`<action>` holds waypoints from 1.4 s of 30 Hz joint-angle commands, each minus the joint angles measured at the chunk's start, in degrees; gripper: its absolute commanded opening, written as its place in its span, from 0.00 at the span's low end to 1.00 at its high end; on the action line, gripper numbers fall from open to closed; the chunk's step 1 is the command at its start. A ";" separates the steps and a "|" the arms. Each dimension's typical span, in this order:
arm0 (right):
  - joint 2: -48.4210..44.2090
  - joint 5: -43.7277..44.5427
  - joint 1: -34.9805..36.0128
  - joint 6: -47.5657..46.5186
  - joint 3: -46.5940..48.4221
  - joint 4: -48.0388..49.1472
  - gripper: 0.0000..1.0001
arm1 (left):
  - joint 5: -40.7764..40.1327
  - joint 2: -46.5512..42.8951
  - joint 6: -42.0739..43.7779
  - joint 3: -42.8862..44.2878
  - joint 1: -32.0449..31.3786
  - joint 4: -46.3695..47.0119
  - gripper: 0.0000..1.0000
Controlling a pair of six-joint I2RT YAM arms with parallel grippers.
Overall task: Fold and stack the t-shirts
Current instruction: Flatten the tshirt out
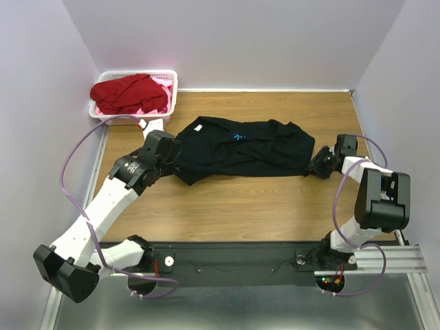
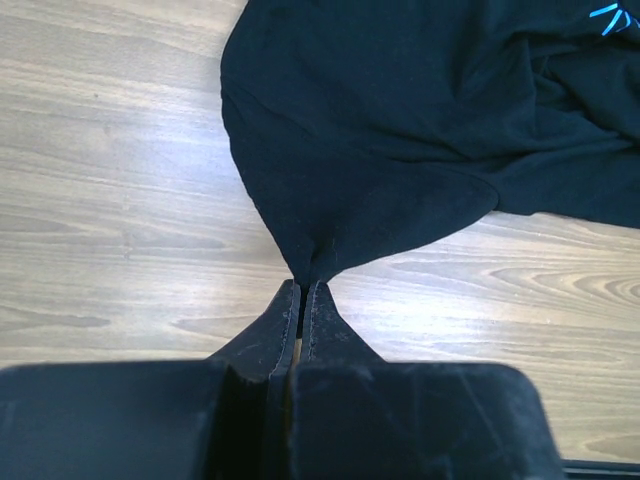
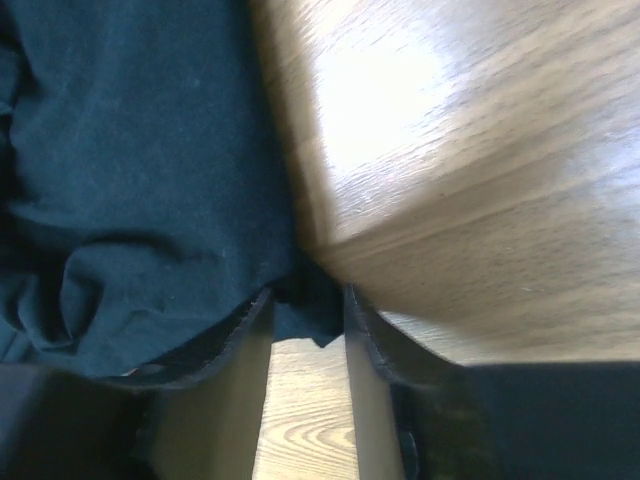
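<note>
**A:** From above, where is the shirt?

**B:** The black t-shirt [image 1: 240, 148] lies crumpled across the middle of the bench [image 1: 240, 206], its long side running left to right and its blue logo [image 1: 238, 136] facing up. The left gripper [image 1: 176, 159] sits at its left end. The right gripper [image 1: 309, 167] is at its right end, where the cloth narrows to a point.

**A:** And the others?

**B:** A red t-shirt [image 1: 130, 93] is heaped on pink cloth [image 1: 163, 87] in the white basket [image 1: 173, 93] at the far left corner, just beyond the black one's left end.

**A:** The left wrist view?

**B:** The fingers are pressed together, clamped on a corner of the black t-shirt. The cloth fans out from their tips over the wood.

**A:** The right wrist view?

**B:** It is blurred in parts. The fingers stand slightly apart, still open around a corner of the black cloth that fills the gap at their tips. The rest of the shirt bunches to the left, over one finger. Bare bench shows to the right.
</note>
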 commanded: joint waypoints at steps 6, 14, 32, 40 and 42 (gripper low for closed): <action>-1.07 1.80 0.33 -1.32 3.65 -4.41 0.01 | -1.73 1.75 4.14 3.43 2.04 4.83 0.00; -1.86 19.82 0.59 -9.92 31.43 -18.74 0.01 | -5.24 4.66 9.60 18.35 8.36 4.05 0.00; -5.81 24.67 17.99 -10.90 16.34 -25.52 0.53 | -3.58 -6.94 9.78 8.37 9.16 -2.63 0.00; -4.58 19.86 16.94 -6.87 14.94 -23.15 0.55 | -5.16 -7.56 10.22 7.57 9.17 -3.60 0.00; -4.76 15.99 16.94 -4.58 11.70 -20.95 0.54 | -4.64 -7.91 10.22 7.14 9.08 -3.60 0.00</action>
